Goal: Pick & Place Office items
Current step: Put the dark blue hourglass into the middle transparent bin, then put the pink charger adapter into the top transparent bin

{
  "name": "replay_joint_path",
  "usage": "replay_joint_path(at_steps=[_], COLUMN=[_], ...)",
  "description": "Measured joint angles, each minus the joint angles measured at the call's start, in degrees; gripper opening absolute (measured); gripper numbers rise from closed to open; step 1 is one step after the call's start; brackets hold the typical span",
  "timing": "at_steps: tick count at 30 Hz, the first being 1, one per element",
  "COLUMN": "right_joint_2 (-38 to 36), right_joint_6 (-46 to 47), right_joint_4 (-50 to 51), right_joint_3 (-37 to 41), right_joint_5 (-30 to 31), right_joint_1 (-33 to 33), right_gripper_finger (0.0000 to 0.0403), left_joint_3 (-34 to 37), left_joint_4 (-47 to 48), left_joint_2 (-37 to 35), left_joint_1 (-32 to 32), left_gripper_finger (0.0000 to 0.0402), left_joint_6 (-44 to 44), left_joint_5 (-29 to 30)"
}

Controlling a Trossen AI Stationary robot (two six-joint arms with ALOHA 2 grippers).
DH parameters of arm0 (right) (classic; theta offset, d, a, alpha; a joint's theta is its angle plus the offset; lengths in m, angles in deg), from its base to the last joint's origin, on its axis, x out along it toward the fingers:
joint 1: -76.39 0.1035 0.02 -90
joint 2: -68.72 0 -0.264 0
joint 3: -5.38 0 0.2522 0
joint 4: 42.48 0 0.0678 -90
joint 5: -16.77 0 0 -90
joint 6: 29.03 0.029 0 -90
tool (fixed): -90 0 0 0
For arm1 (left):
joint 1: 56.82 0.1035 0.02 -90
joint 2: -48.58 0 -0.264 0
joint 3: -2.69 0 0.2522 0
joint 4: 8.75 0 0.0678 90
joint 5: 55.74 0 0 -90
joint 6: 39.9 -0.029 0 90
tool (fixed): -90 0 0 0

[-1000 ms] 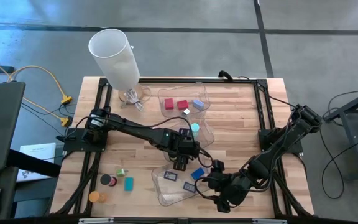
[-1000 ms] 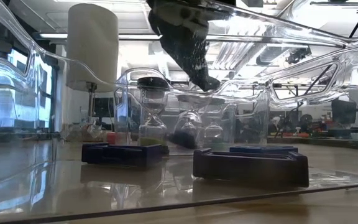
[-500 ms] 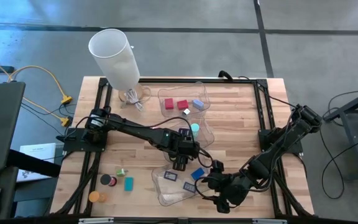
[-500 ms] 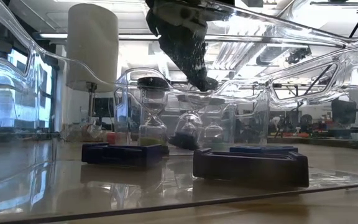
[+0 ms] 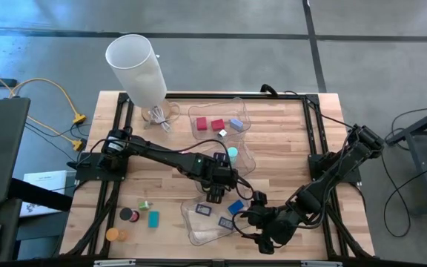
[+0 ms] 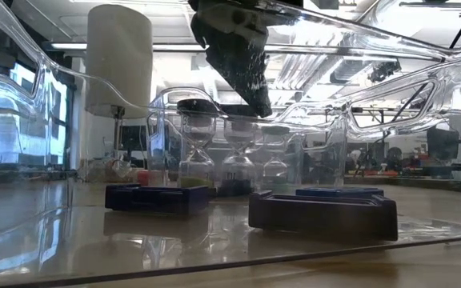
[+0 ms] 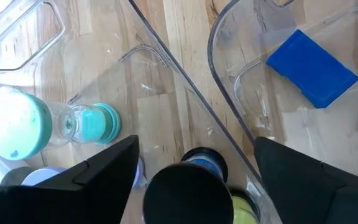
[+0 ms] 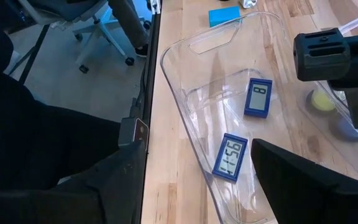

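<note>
While two dark flat rectangles with digit displays [image 8: 231,157] lie in the near clear plastic tray [image 5: 199,231], a blue block [image 5: 236,208] lies at that tray's right edge, and red blocks [image 5: 217,124] sit in the far clear tray [image 5: 199,113]. The left gripper [image 5: 215,194] hangs between the trays, fingers spread, over a black-topped short cylinder [image 7: 182,196]. The right gripper [image 5: 249,217] waits beside the near tray, fingers apart, holding nothing.
</note>
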Motion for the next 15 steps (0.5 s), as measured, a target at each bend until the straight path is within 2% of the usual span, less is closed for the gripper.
replay_joint_path(at_steps=[6, 15], right_joint_2=[0.0, 0.0], right_joint_6=[0.0, 0.0], right_joint_4=[0.0, 0.0], right_joint_3=[0.0, 0.0], right_joint_5=[0.0, 0.0], right_joint_1=[0.0, 0.0], right_gripper_finger=[0.0284, 0.0284], left_joint_3=[0.0, 0.0], left_joint_4=[-1.0, -5.6], left_joint_2=[0.0, 0.0], left_joint_1=[0.0, 0.0], left_gripper_finger=[0.0315, 0.0315], left_joint_6=[-3.3, -3.4], left_joint_5=[0.0, 1.0])
